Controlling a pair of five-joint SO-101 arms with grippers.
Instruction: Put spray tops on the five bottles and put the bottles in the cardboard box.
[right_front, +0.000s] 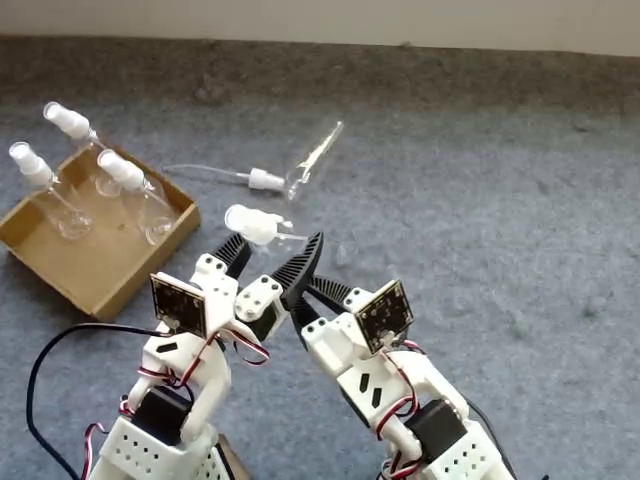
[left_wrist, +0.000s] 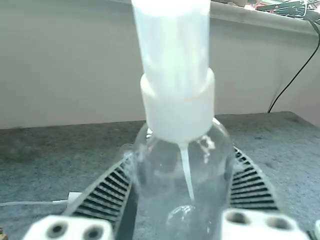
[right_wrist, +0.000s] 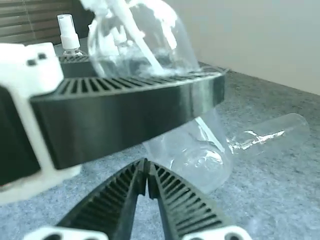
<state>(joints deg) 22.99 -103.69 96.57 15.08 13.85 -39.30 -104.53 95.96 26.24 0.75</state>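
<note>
Left jaws pinch the clear body of a bottle (left_wrist: 180, 185), upright at near centre and apparently lifted off the tabletop (right_front: 500, 200). Its spray top (left_wrist: 175, 100) sits on the neck with the dip tube hanging inside; can't tell if the top is fully seated. Right jaws are pressed together, empty, with tips just beside the left arm's right-hand jaw and under the bottle. Risk 1: the two arms are very near each other, so any swing of the left arm toward the box can clip the right jaws and twist the bottle out. Back the right arm off first. Risk 2: the grip is on smooth round plastic, so the bottle can rotate or slide down in a fast move. Risk 3: the cardboard box (right_front: 105, 262) on the left already has three capped bottles (right_front: 122, 172) standing toward its far side. A low approach can knock them over, and a release from height likely tips this one; the free room looks to be at the near end. Risk 4: the last bottle (right_front: 315, 155) lies on its side further out, with a loose spray top (right_front: 265, 180) just beside its mouth. Both roll easily if brushed.
</note>
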